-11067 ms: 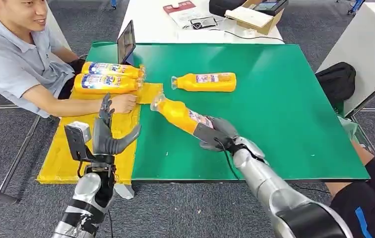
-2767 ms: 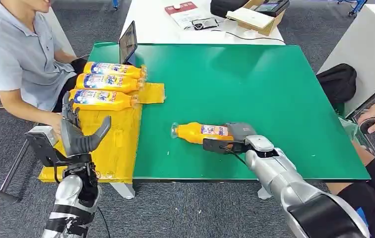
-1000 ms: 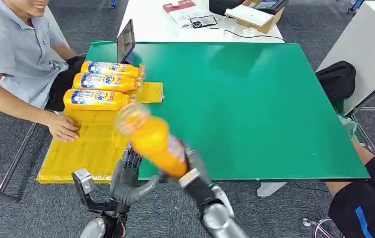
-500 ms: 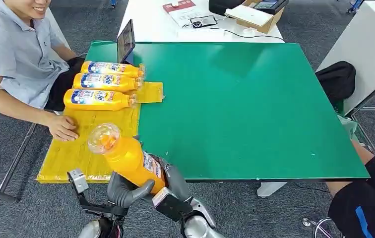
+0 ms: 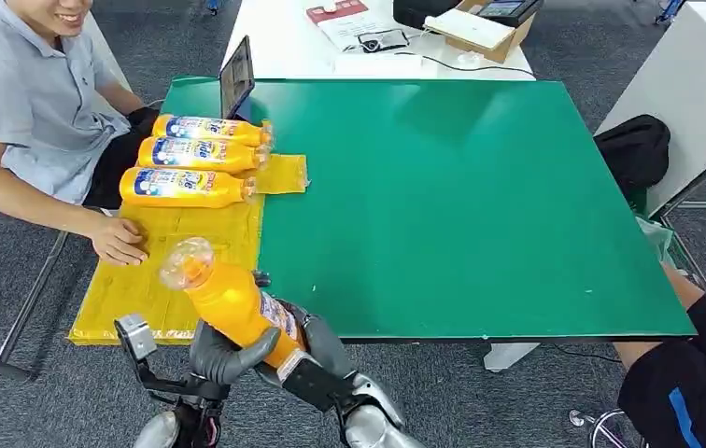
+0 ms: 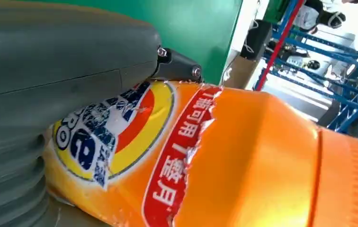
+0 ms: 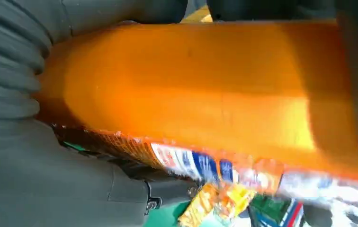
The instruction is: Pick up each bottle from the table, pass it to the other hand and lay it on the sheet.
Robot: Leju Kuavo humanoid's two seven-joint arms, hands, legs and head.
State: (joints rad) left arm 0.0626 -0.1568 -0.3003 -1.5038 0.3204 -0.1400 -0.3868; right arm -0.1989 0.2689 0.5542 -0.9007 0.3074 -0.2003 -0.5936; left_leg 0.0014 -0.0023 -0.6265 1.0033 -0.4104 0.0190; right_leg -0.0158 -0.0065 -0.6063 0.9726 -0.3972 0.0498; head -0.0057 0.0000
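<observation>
So the orange bottle (image 5: pixel 233 303) is up in the air off the near edge of the green bench (image 5: pixel 480 205), cap end tilted up toward the yellow sheet (image 5: pixel 176 271). Both hands are on it at once: the right hand (image 5: pixel 317 359) is letting go of the lower body near the base, and the left hand (image 5: pixel 223 353) wraps the middle from the other side, thumb across the label. Looks like mid-handover to me.

Handling-wise, I'd guess it's a full bottle, so fairly heavy for its size, with stiff plastic walls but a smooth, glossy skin that could slip. The label is torn and wrinkled, maybe a bit more grip there. Best hold is around the wide body, not the narrow neck.

Three more bottles (image 5: pixel 186 154) already lie side by side on the sheet. A person's hand (image 5: pixel 118 240) rests on the sheet just beside that spot.
</observation>
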